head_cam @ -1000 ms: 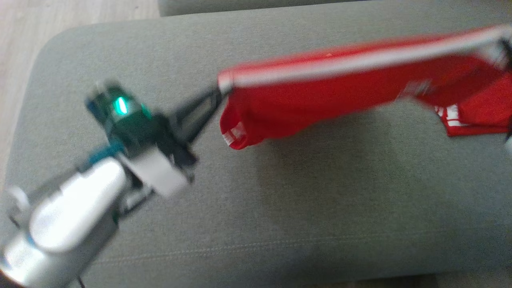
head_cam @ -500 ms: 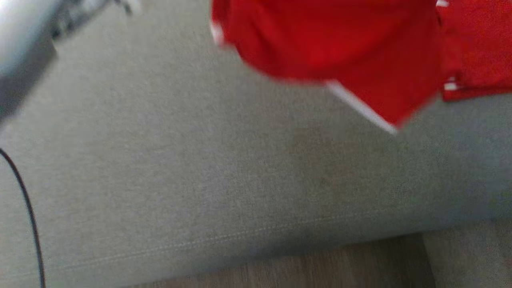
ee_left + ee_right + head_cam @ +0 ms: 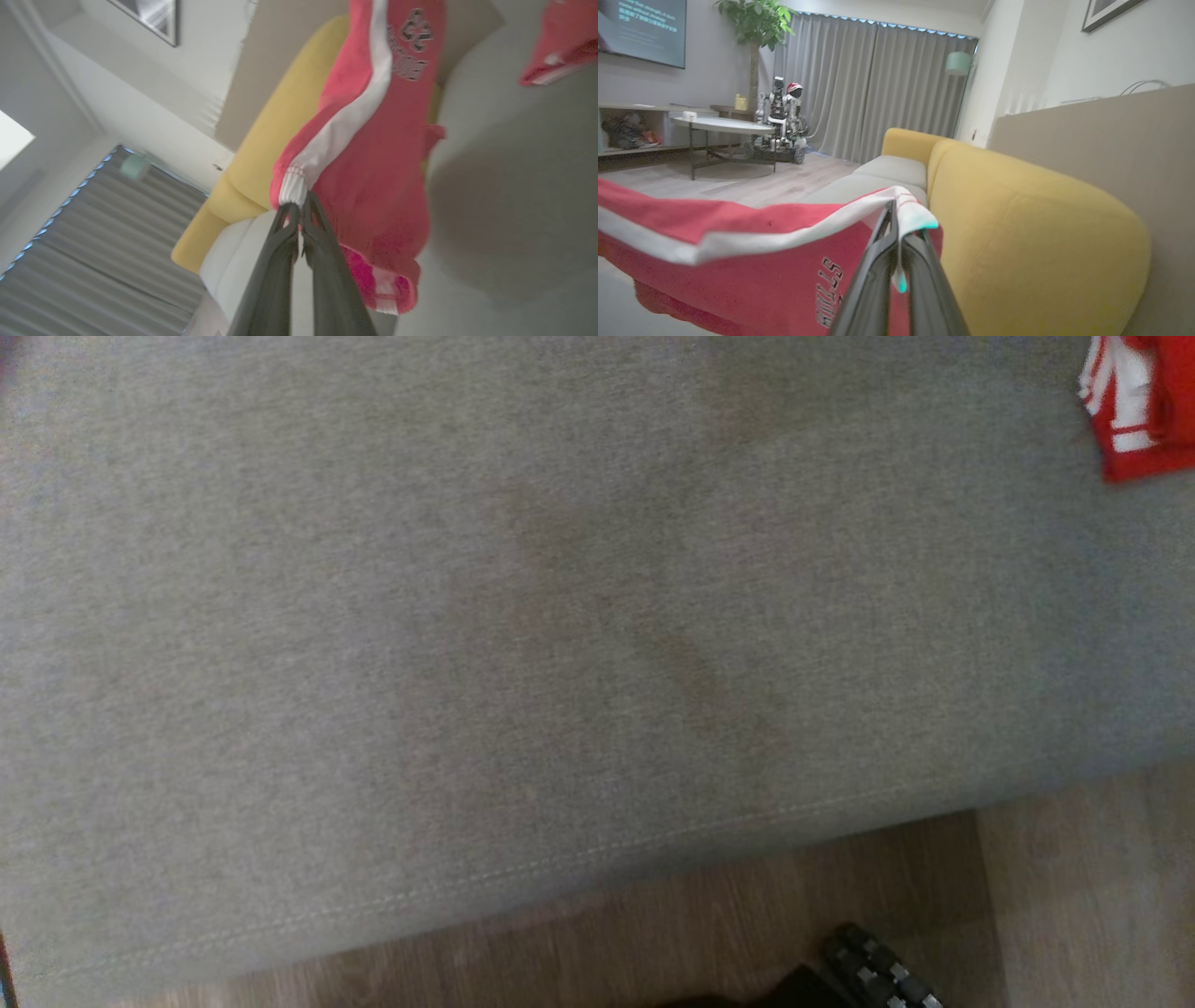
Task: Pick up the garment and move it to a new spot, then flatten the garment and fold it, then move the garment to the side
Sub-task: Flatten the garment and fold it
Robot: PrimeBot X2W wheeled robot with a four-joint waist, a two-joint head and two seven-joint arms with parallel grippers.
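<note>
Red garment (image 3: pixel 373 154) hangs lifted between our left hand (image 3: pixel 299 210) and right hand (image 3: pixel 896 224), each pinched shut on a white-trimmed corner, over the grey sofa cushion (image 3: pixel 560 616), so we judge the pick-up done, with placing, flattening, folding and moving aside left.

Our left tool (image 3: pixel 300 208) ends in two long, slim fingers (image 3: pixel 273 284), matte and dark grey-black, broad at the base and tapering to narrow tips. Our right tool (image 3: pixel 903 221) looks the same, with two dark, smooth, tapering fingers.
</note>
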